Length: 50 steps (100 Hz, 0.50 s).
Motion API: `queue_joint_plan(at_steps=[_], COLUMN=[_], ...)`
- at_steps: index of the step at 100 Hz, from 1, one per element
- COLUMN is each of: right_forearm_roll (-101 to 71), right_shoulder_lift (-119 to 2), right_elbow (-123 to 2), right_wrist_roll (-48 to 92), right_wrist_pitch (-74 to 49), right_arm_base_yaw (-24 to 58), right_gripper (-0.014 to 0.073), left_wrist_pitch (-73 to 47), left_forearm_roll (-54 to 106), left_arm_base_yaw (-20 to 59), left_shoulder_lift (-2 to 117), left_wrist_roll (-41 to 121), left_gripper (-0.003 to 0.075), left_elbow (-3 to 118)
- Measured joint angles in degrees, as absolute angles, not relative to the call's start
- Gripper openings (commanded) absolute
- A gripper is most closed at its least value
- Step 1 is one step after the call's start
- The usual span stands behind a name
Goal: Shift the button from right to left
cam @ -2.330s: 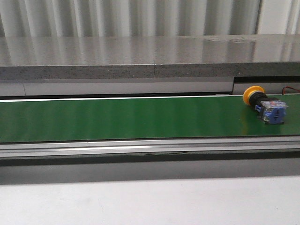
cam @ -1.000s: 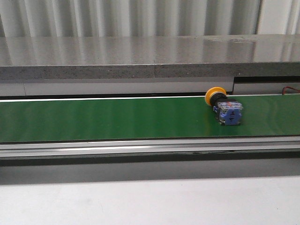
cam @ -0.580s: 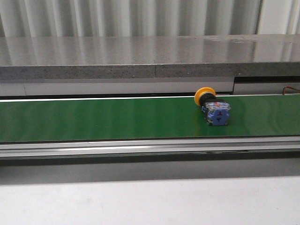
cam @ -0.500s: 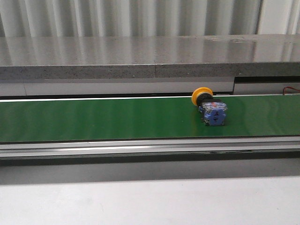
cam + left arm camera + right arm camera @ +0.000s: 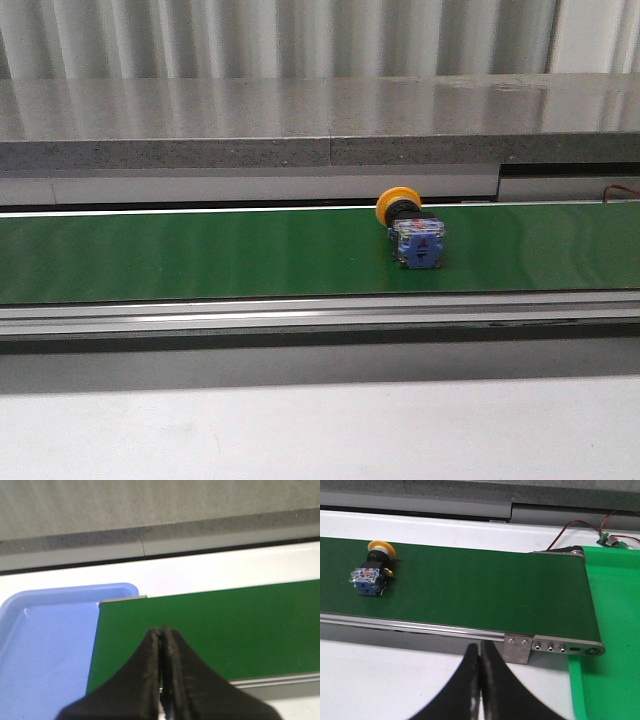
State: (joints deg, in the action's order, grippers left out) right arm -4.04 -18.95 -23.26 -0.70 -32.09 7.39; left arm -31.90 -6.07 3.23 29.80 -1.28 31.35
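The button point(image 5: 411, 229) has a yellow-orange head, a black collar and a blue-grey block with a red mark. It lies on a plain dark green belt point(image 5: 200, 252) edged in silver-grey. Behind runs a speckled grey ledge point(image 5: 250, 120) — and pale ribbed sheeting. A light blue tray point(image 5: 45, 645); a bright green tray point(image 5: 612, 630). Both grippers — left point(image 5: 161, 645), right point(image 5: 479, 656) — are black.

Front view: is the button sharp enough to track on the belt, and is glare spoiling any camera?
Front view: the button is slightly soft but readable; pale streaks of glare cross the green belt. Right wrist view: the button is crisp, evenly lit. Left wrist view: the white strip beyond the belt is blown out, and the near fingers are blurred.
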Motion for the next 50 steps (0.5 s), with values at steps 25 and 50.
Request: queue_joint_plan(at_steps=[25, 50], right_forearm_roll=[-4.0, -4.0], right_shoulder_lift=[-19.0, -19.0], right_elbow=[-23.3, -23.3], right_wrist_roll=[-0.7, -0.7], right_wrist_pitch=[-32.1, -32.1], right_arm_base_yaw=[7.4, 7.4], right_gripper=[-0.0067, -0.0067], left_wrist_pitch=[-35.6, -35.4], left_forearm_roll=[-4.1, -4.5], left_arm_base_yaw=[3.2, 3.2], left_shoulder_lift=[38.1, 39.1], left_wrist_roll=[-1.3, -1.3], left_gripper=[0.0668, 0.0642], left_elbow=[35.5, 35.7])
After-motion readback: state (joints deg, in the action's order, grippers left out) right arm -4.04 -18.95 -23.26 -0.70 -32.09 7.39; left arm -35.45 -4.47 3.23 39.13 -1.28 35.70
